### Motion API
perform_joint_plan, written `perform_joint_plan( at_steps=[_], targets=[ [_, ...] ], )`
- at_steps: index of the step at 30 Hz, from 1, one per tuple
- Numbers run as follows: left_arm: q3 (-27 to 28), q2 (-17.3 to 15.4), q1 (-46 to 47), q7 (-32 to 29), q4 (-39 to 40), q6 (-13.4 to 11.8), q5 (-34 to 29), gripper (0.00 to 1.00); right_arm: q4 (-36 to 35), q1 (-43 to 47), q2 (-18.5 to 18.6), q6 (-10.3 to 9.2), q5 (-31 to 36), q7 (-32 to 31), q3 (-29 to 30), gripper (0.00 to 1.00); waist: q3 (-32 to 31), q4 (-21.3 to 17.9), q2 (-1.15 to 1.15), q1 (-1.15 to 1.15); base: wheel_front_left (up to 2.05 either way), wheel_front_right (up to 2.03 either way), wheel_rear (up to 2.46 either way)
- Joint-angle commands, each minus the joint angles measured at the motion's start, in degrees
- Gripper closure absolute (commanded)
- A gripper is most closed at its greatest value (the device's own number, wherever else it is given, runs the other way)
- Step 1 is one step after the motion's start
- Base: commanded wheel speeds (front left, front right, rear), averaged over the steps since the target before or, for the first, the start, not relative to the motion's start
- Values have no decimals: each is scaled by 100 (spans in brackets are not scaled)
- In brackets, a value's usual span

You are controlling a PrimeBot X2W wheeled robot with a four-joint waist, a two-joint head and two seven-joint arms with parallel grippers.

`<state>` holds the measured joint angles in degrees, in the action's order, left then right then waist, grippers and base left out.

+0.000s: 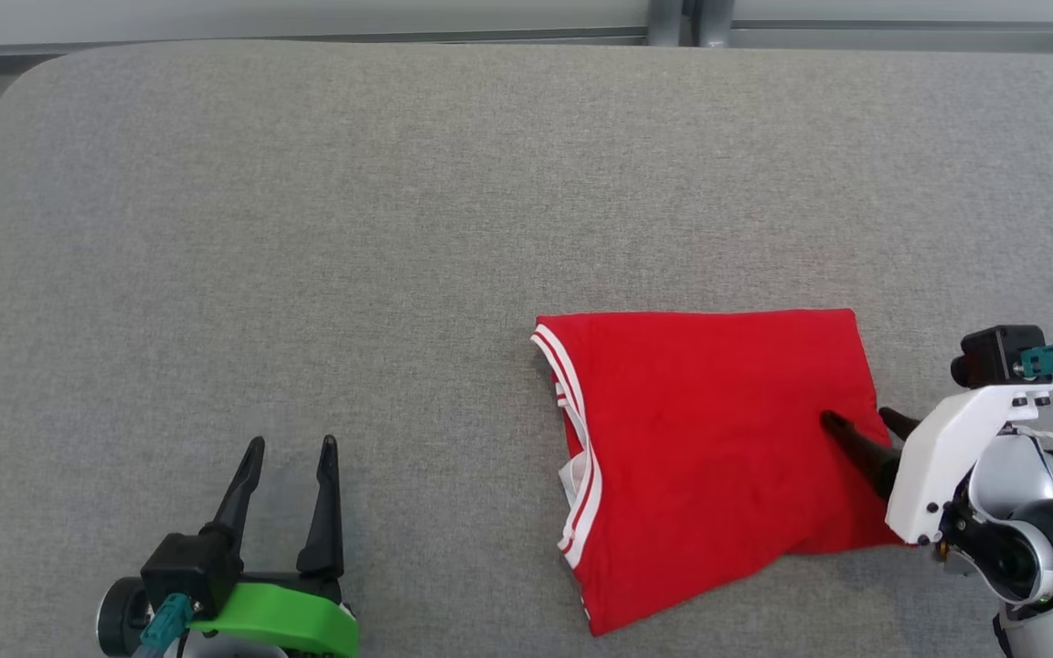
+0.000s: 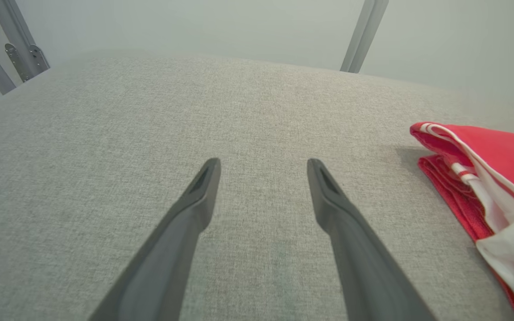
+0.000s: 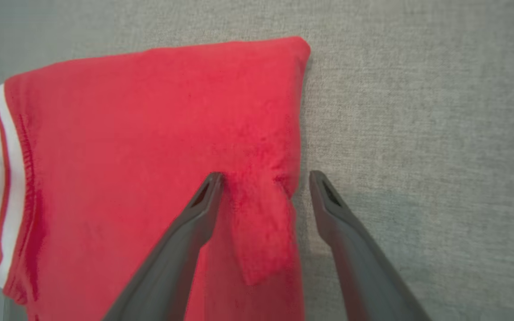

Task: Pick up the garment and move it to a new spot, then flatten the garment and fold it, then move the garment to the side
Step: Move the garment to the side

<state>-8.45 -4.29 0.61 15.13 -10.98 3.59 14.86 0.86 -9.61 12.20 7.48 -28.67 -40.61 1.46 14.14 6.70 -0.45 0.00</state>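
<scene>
The garment [image 1: 709, 439] is red with white-striped trim along its left edge, and it lies folded flat on the grey table at centre right. My right gripper [image 1: 860, 422] stands open over the garment's right edge. In the right wrist view its two fingers straddle a raised ridge of red cloth [image 3: 263, 209], one finger on the garment [image 3: 150, 147], the other over bare table. My left gripper [image 1: 291, 446] stands open at the lower left, well apart from the garment. In the left wrist view the left gripper [image 2: 263, 167] has nothing between its fingers, and the garment's [image 2: 493, 178] striped edge lies to their right.
The grey fabric-covered table [image 1: 307, 228] spreads wide to the left of and behind the garment. Its far edge meets a pale wall with a metal post [image 1: 682, 20].
</scene>
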Motion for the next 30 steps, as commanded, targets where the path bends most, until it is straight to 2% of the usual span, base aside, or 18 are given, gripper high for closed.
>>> perform_joint_plan(
  at_steps=[1,5,6,7,11,17,30],
  targets=[
    [63,28,81,-2,-6,-1,-55,0,33,96,51,2,10,-94,-41,0,35,87,45,0,0,0,0],
    [137,65,102,-2,6,-12,-33,0,110,4,55,2,29,-66,-57,0,46,122,45,0,0,0,0],
    [138,77,101,-2,7,-7,-42,0,147,-65,37,2,-11,-40,-63,20,46,125,45,0,0,0,0],
    [119,86,106,-2,2,12,-46,0,134,-125,118,2,-6,-27,-199,100,44,131,45,0,0,0,0],
    [91,100,95,-1,-4,33,-61,0,47,-220,396,2,-314,-107,-506,100,19,94,45,0,0,0,0],
    [151,119,-11,-2,71,27,-115,0,-78,-363,698,2,-532,-200,-492,100,-36,-220,45,0,0,0,0],
    [315,112,8,-2,300,125,-337,0,-8,-211,775,1,-519,128,-268,100,23,-1803,45,0,0,0,0]
  ],
)
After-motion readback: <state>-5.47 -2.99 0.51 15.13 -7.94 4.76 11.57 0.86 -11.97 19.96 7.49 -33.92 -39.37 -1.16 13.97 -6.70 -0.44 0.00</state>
